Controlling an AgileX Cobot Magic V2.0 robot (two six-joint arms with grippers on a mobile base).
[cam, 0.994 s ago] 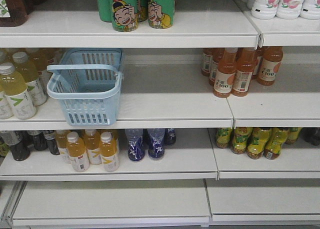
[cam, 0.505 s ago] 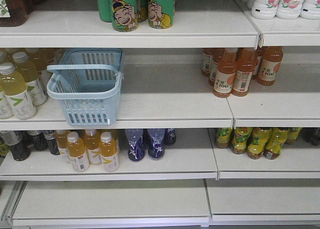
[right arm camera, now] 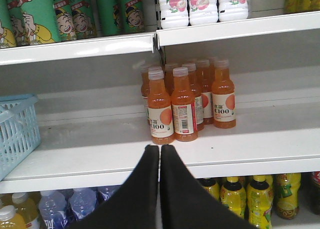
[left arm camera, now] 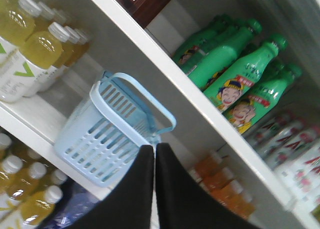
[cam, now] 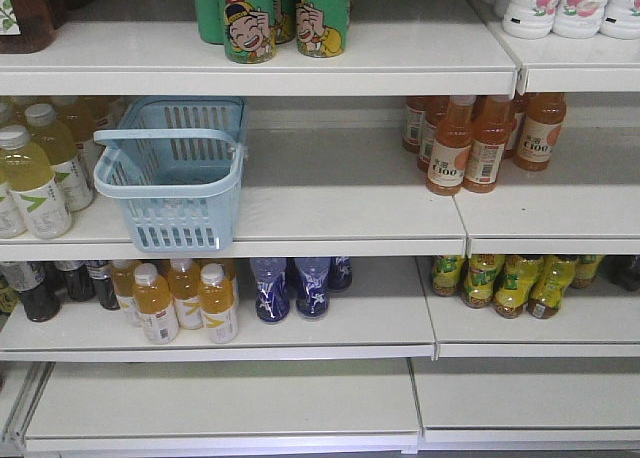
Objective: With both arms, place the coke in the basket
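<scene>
While the basket (cam: 178,224) stands shelved, left end effector (left arm camera: 154,148) and right end effector (right arm camera: 160,148) are both closed, empty.

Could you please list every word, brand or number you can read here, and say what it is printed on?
"C100": on the labels of the orange bottles.
Too blurred to read: banner script on the green cartoon bottles.
Too small to read: print on the yellow bottles and white peach bottles.
No text: the basket.
</scene>
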